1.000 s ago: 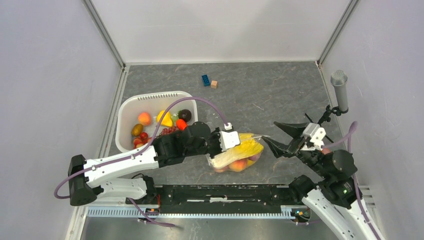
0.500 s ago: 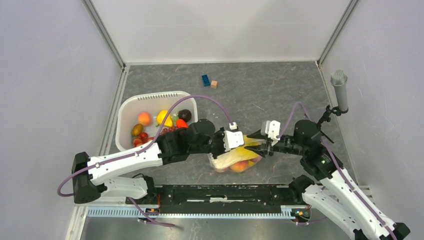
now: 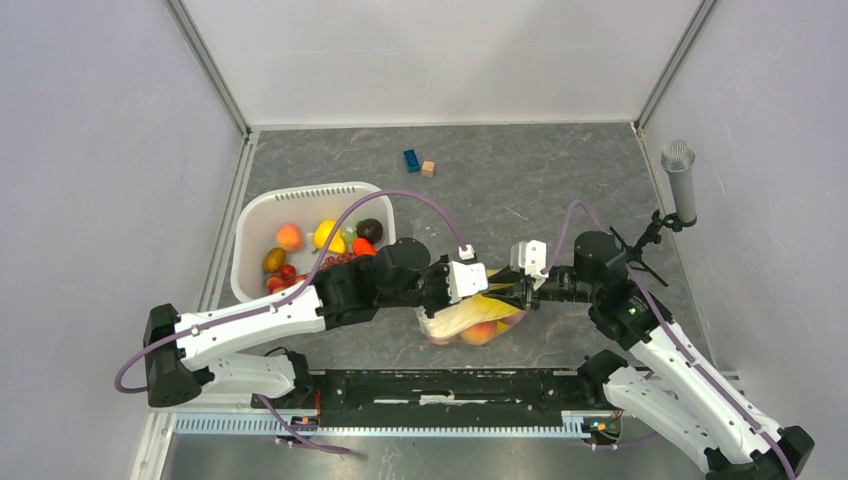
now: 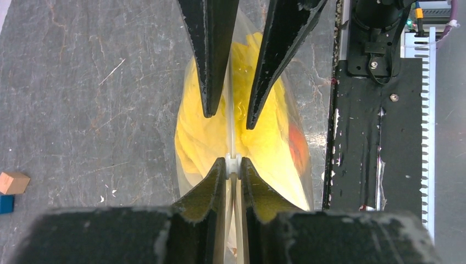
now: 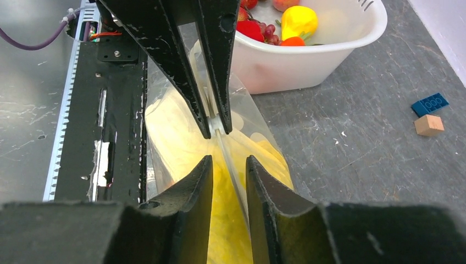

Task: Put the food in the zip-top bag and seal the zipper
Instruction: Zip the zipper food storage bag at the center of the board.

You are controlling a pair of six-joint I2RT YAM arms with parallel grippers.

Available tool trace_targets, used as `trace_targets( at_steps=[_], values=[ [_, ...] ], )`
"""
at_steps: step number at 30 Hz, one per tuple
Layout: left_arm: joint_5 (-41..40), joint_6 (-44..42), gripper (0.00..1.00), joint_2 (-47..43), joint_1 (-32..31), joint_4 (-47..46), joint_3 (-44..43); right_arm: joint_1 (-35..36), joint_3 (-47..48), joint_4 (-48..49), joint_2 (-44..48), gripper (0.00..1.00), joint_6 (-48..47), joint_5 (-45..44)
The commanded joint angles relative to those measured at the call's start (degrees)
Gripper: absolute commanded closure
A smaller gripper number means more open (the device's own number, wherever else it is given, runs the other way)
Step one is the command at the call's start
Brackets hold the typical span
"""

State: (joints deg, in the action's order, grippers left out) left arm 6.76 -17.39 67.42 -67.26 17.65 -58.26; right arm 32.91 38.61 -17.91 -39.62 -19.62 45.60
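The basket (image 3: 310, 190), left of centre, held loose food (image 3: 289, 237). The bag (image 3: 470, 318) lay between the arms, a yellow piece (image 4: 198, 143) inside. The left gripper (image 4: 232, 169) was clenched on the zipper (image 4: 230, 132) at its white slider. The right gripper (image 5: 229, 165) straddled it, fingers apart, gripping nothing. The strip ran lengthwise from left tips to right tips; the right looked set to pinch and run along it.
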Motion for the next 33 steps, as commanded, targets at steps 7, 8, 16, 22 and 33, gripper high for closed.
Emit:
trace_targets(
  at_steps=[7,8,16,22,33],
  values=[
    [2.9,1.25,0.9,-0.87,0.03,-3.37,-1.86,0.14,-1.29,3.6,-1.67,0.7,-1.04,1.51],
    [2.9,1.22,0.9,-0.96,0.03,-3.41,-1.86,0.14,-1.34,3.66,-1.66,0.72,-1.19,1.46],
    [1.58,1.15,0.9,-2.28,0.0,-1.98,-1.21,0.14,-5.55,7.8,2.8,0.93,0.81,-4.95],
    [-1.4,1.3,0.9,-6.07,0.03,-0.5,1.09,0.14,-9.43,12.01,7.84,1.0,5.86,-11.16],
    [-8.09,2.35,0.88,-13.08,0.03,5.77,3.7,0.14,-10.91,12.84,12.22,1.0,10.27,-21.36]
  ],
)
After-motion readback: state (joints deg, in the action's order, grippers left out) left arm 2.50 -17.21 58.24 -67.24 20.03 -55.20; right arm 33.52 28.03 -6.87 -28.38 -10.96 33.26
